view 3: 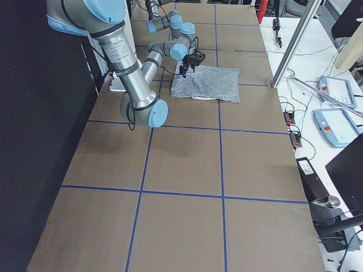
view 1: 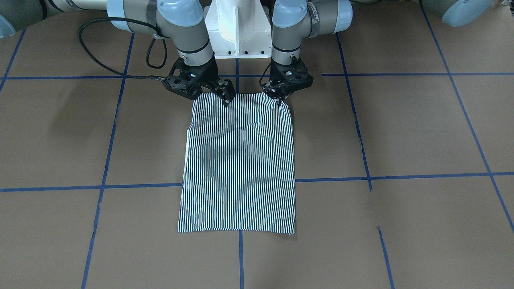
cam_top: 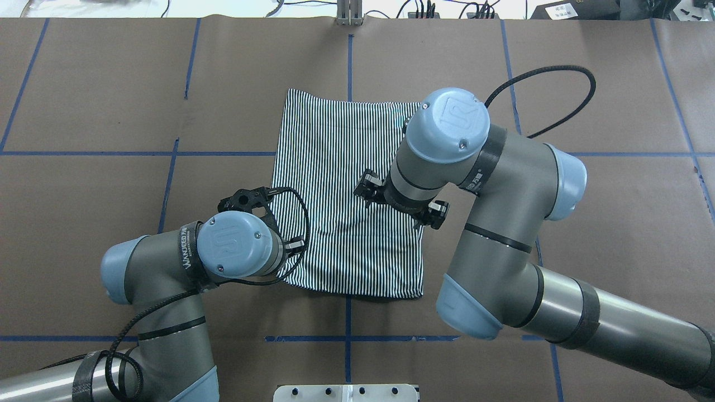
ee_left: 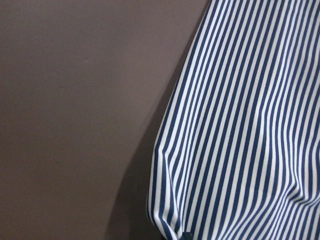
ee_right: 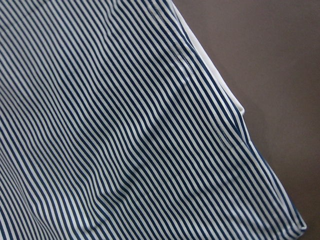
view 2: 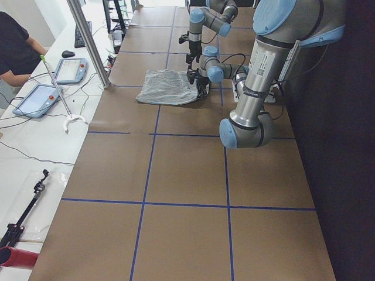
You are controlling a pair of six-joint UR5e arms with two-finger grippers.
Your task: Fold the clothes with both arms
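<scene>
Polo shirt [view 1: 241,160] lies flat on the brown surface [view 1: 401,132] directly in front of the pedestal base [view 1: 237,36]. It is narrowed to a long striped rectangle with no sleeves or collar showing, so I judge the side folds done. Its short edge nearest the base sits just in front of it, and the opposite short edge is the part of the shirt farthest from the base. My left tool [view 1: 281,99] is at one corner of the base-side edge and my right tool [view 1: 226,98] at the other, the left closed on the cloth and the right still open above it. In the front-facing view only the left pair of fingers looks drawn narrow on the hem. The left wrist view shows the stripes gathering toward the bottom of the frame, with a shadow under the cloth edge. I read that as the left tool pinching the shirt with its corner slightly raised, though the contact itself is too small to see plainly. Step in hand, by my judgement: the lengthwise fold, carrying the base-side edge over toward the far edge. The next move calls for lowering the right tool to grip its corner, then lifting both corners together at equal height. Then I travel away from the base at matched speed, keeping the hem taut between the tools so it does not sag or skew. I lay it down square on the far edge before letting go.
</scene>
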